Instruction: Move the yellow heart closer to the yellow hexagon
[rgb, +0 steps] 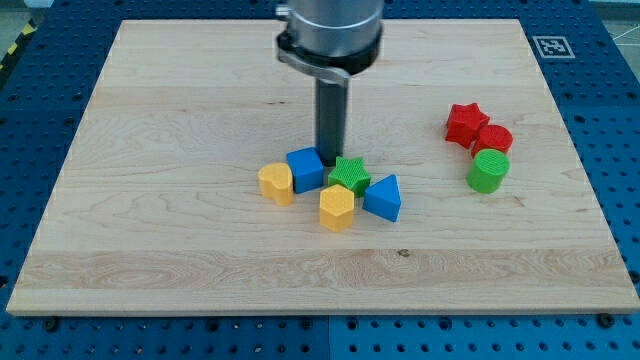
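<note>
The yellow heart (276, 183) lies near the board's middle, left of the blue cube (305, 169). The yellow hexagon (337, 208) lies a short way to the heart's lower right, below the green star (349, 175). My tip (330, 157) is down just behind the gap between the blue cube and the green star, above and right of the heart. The blue triangle (383, 197) sits right of the hexagon.
A red star (464, 123), a red cylinder (492, 139) and a green cylinder (488, 171) cluster at the view's right. The wooden board (150, 230) lies on a blue perforated table.
</note>
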